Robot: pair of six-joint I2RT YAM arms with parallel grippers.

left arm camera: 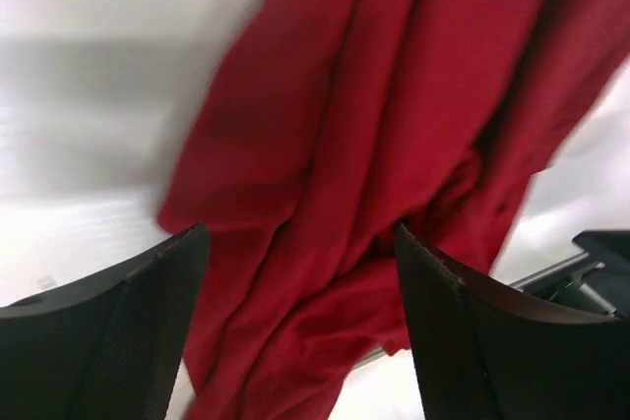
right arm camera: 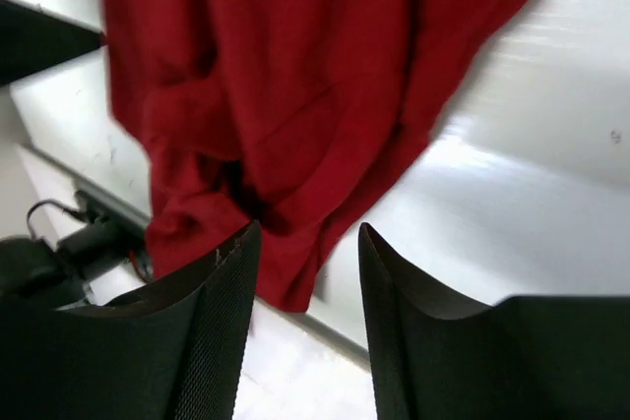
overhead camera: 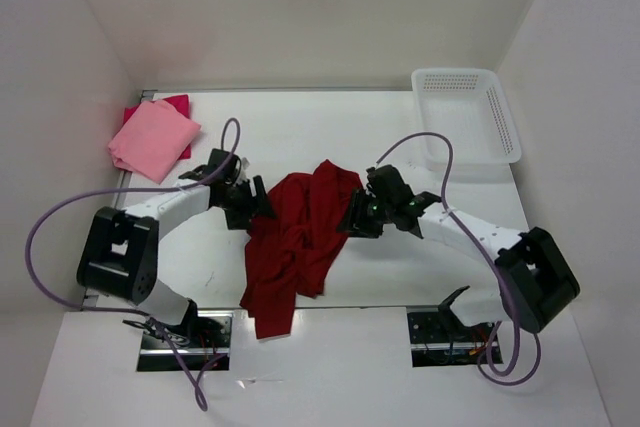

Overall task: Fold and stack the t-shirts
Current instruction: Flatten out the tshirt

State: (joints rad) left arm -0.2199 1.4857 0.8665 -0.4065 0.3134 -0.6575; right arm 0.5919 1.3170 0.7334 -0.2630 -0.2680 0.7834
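Magenta t-shirt mostly under light-pink t-shirt

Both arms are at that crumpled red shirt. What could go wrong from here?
1. The dark red shirt lies bunched in deep folds. The open left tool or right tool might pinch several layers at once, so it would not spread flat.
2. Its near end seems to reach past the front edge of the table. A careless pull could drag more of it off.
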